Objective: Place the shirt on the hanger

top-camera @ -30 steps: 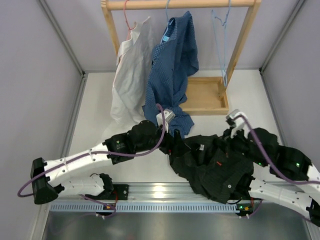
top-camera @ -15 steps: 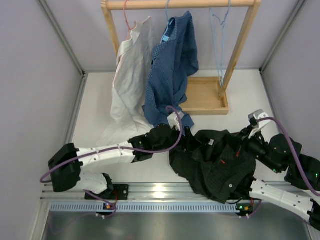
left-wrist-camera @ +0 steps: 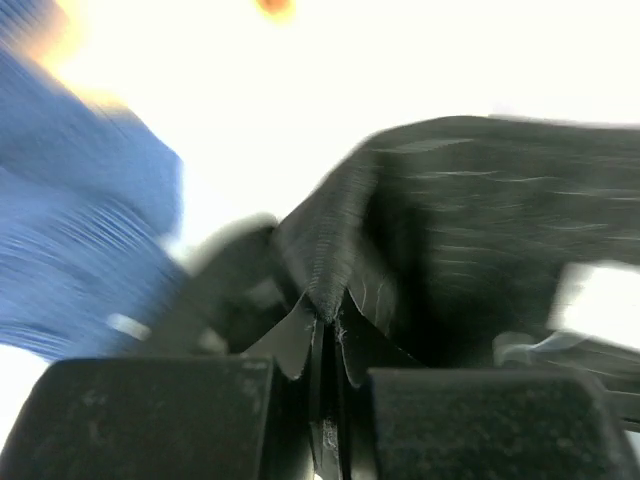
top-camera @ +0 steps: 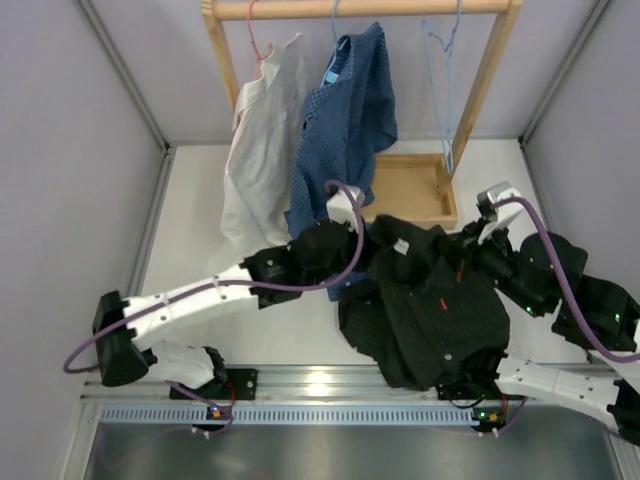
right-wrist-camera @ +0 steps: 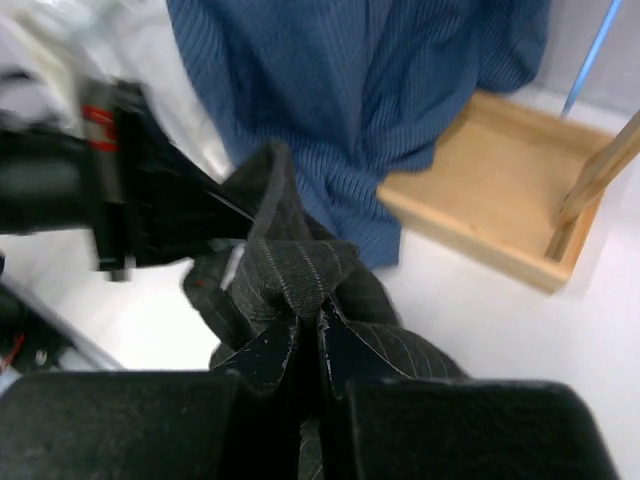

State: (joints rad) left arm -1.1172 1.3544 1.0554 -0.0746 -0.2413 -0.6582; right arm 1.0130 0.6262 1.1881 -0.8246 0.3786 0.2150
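- Top view: the shirt [top-camera: 430, 305] (dark, long-sleeved) hangs over the white desk [top-camera: 190, 220] between the two arms, and its upper edge is lifted towards the wooden rack [top-camera: 470, 100].
- Only this view shows both arms at once. The left arm [top-camera: 200, 295] reaches in from the left to the shirt's upper left edge, and the right arm [top-camera: 560, 295] reaches its upper right edge. From here the tips of both are lost against the dark cloth.
- Left wrist view: the left fingers [left-wrist-camera: 295, 345] are pressed together on a peaked fold of the shirt [left-wrist-camera: 480, 230]. This view is blurred. The blue shirt [left-wrist-camera: 70, 230] fills its left side.
- Right wrist view: the right fingers [right-wrist-camera: 270, 355] are clamped on another raised fold of the shirt [right-wrist-camera: 300, 270], and the fine stripe of the cloth is visible here. Behind the fold are the left arm's dark wrist [right-wrist-camera: 90, 190], the blue shirt [right-wrist-camera: 380, 100] and the rack's wooden base [right-wrist-camera: 500, 190].
- The hanger [top-camera: 445, 90] hangs bare from the rail at the rack's right end, well apart from the dark shirt. The right wrist view catches only a sliver of it [right-wrist-camera: 597, 45], and the left wrist view none.
- The top view shows the white shirt [top-camera: 260, 150] on a pink hanger [top-camera: 258, 40], at the rack's left end beside the blue shirt [top-camera: 350, 130].
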